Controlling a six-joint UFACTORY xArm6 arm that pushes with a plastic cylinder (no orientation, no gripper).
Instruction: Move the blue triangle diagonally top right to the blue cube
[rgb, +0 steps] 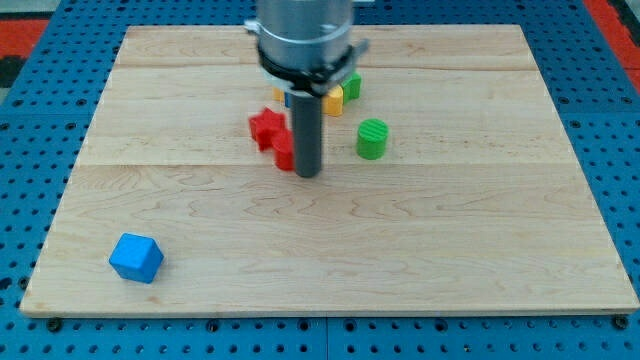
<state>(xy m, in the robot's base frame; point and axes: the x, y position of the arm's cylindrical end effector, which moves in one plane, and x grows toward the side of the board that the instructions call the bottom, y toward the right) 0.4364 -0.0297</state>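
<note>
The blue cube (136, 257) lies near the board's bottom left corner. No blue triangle shows; the arm's body may hide it. My tip (307, 174) stands near the board's middle, far up and right of the blue cube. A red star-shaped block (266, 127) sits just left of the rod, and a second red block (285, 153) touches the rod's left side near the tip.
A green cylinder (372, 138) stands right of the rod. A yellow block (332, 100) and a green block (352, 86) sit behind the rod, partly hidden by the arm. The wooden board (450, 250) lies on a blue perforated table.
</note>
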